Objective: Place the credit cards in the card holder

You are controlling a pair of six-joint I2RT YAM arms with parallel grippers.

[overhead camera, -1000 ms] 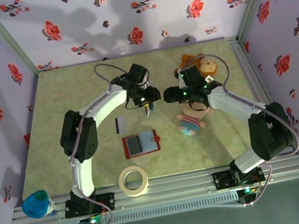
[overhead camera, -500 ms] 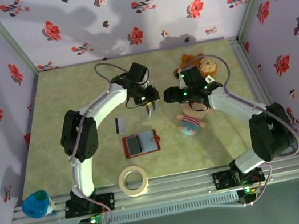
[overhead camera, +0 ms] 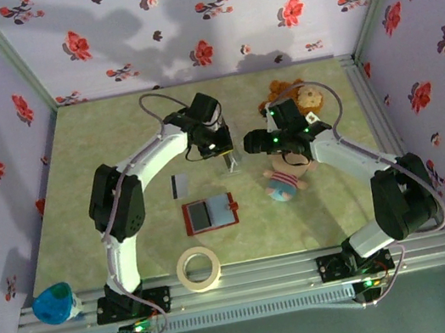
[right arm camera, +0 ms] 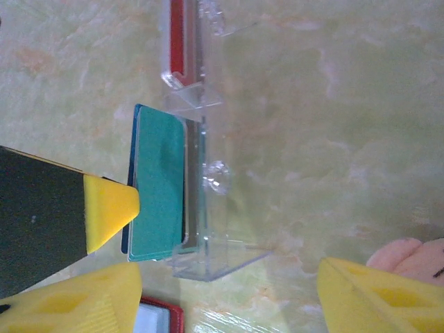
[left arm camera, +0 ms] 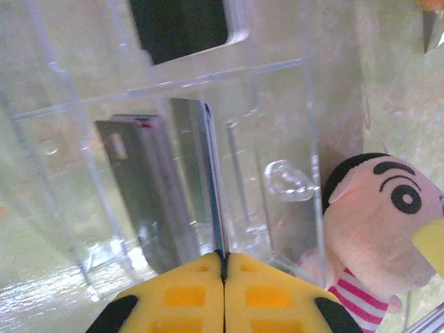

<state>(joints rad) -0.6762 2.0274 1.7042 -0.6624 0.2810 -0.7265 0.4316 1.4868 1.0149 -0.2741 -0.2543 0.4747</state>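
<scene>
Pinching a card (left arm camera: pixel 211 173) edge-on, the left gripper (left arm camera: pixel 223 267) has its jaws shut on it inside the clear stand (left arm camera: pixel 277 104). The right gripper (right arm camera: pixel 229 295) is open beside the stand. The wallet (overhead camera: pixel 209 214) lies open on the table nearer the bases, with a grey card (overhead camera: pixel 179 184) just beside it.

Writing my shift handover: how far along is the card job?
Done: nothing clearly; the red wallet lies open, and whether it holds a card is too small to tell. In hand: the left gripper is shut on a card standing in the clear stand. Left: moving it, the grey card beside it and the grey card lying near the wallet.
</scene>
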